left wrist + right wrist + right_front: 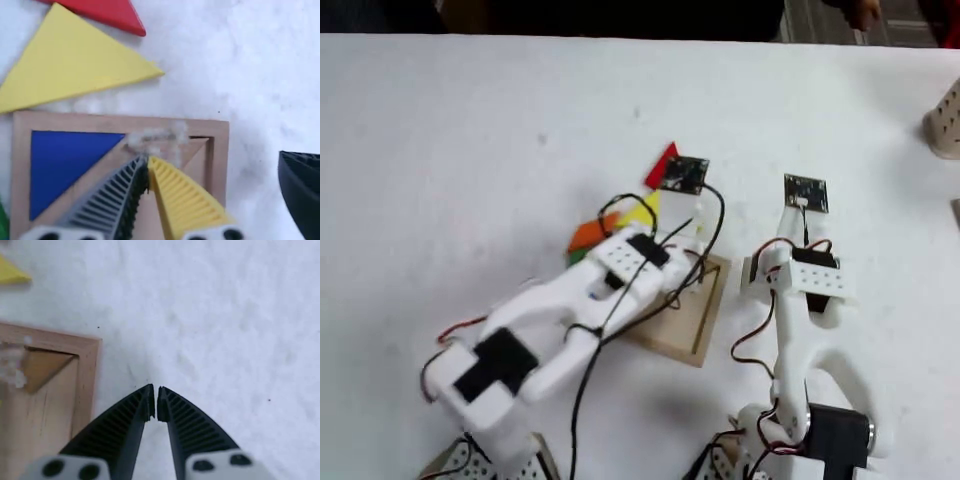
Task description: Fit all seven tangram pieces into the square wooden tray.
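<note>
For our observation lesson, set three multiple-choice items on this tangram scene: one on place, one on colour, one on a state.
1. Relative to the tray, the yellow triangle lies: A inside it; B outside, beside its rim; C under a pincer.
2. The coloured piece inside the tray is: A blue; B red; C orange.
3. The right pincer is: A wide open; B shut, empty; C shut on a piece.
Answers: 1 B, it rests on the table beside the frame; 2 A, the blue triangle sits within the frame; 3 B, closed over bare table.
</note>
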You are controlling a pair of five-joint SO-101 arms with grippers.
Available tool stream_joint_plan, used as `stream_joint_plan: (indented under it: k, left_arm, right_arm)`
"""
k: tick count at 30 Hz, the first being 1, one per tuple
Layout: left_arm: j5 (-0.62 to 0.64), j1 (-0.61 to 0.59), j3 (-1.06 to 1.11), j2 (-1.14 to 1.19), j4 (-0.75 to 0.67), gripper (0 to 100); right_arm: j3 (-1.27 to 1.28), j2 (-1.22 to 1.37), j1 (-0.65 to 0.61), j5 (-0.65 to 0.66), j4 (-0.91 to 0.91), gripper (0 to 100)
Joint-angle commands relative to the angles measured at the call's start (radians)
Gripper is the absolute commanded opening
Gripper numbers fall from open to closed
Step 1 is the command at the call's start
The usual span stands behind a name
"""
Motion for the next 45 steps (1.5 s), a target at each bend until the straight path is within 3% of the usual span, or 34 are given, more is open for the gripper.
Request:
stream_joint_plan:
  k: [1, 6, 10, 19, 25, 30, 36, 41, 45]
  left_arm:
    - [0.005, -0.008, 0.081, -0.216, 0.008, 2]
    - [0.005, -0.137, 0.250, -0.507, -0.002, 2]
    - [0.005, -0.294, 0.298, -0.602, -0.002, 2]
    - [0.011, -0.529, 0.232, -0.420, -0.097, 2]
    - [0.008, -0.710, 0.021, -0.219, 0.044, 2]
    - [-0.008, -0.688, -0.095, -0.067, 0.126, 2]
    - [-0.416, -0.595, -0.160, -0.039, 0.210, 15]
    - [-0.546, -0.582, -0.163, -0.035, 0.167, 30]
    - [-0.612, -0.556, -0.126, -0.030, 0.089, 33]
  right_arm:
    - [-0.006, -0.051, -0.013, 0.006, -0.015, 2.1]
    - [-0.006, -0.051, -0.013, 0.006, -0.015, 2.1]
    - [-0.005, -0.051, -0.013, 0.006, -0.015, 2.1]
    - [-0.003, -0.051, -0.012, 0.006, -0.016, 2.1]
    - [-0.003, -0.050, -0.013, 0.006, -0.016, 2.1]
    - [-0.003, -0.050, -0.013, 0.006, -0.016, 2.1]
    - [-0.003, -0.050, -0.013, 0.006, -0.016, 2.1]
    - [-0.003, -0.050, -0.013, 0.006, -0.016, 2.1]
    - [-0.003, -0.050, -0.013, 0.006, -0.016, 2.1]
